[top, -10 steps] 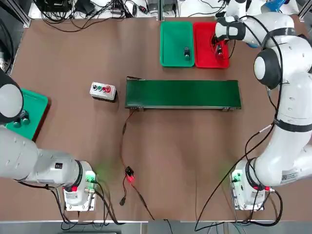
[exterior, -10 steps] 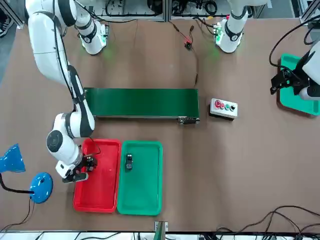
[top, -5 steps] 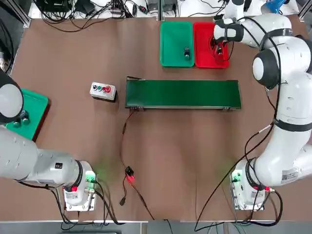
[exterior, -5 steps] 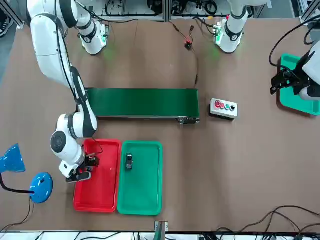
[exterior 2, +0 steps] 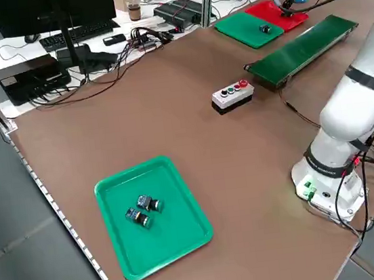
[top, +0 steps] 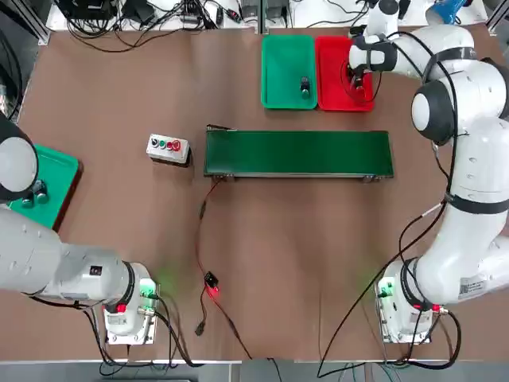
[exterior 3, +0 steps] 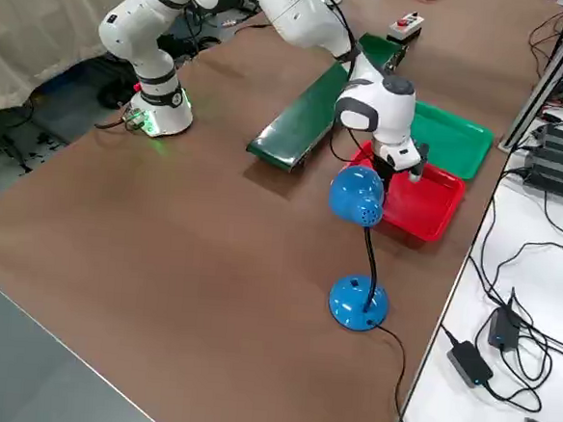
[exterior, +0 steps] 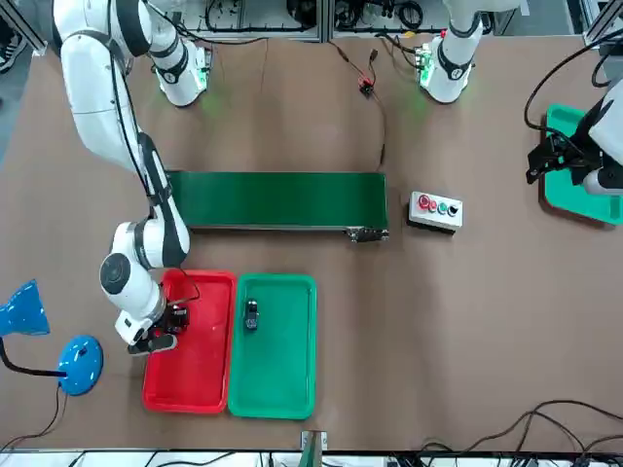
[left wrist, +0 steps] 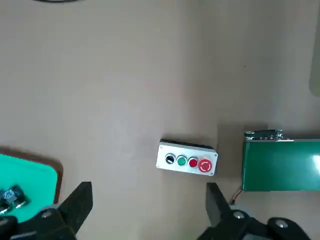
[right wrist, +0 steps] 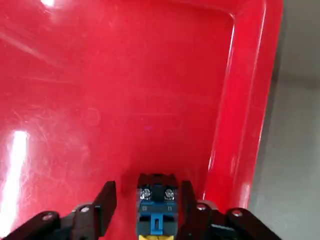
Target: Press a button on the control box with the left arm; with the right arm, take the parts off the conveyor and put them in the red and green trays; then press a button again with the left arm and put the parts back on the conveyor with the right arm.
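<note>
Brown table [top: 119,87], right end effector [right wrist: 150,200] (fingers half-spread around a part [right wrist: 156,207]) beside red tray [right wrist: 240,100] rim.

Right pincer [right wrist: 145,212] lowered, fingers partly apart; left pincer [left wrist: 150,200] wide.

Right gripper [right wrist: 145,207] sits low inside the red tray [right wrist: 100,90], hemmed by the tray's raised wall. A blue lamp [exterior 3: 357,199] stands just beside that tray. Open tabletop surrounds the control box [top: 168,148].

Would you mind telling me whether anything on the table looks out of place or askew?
Nothing stands out. The conveyor lies bare, one part sits in the green tray, and the right gripper straddles another in the red tray.
</note>
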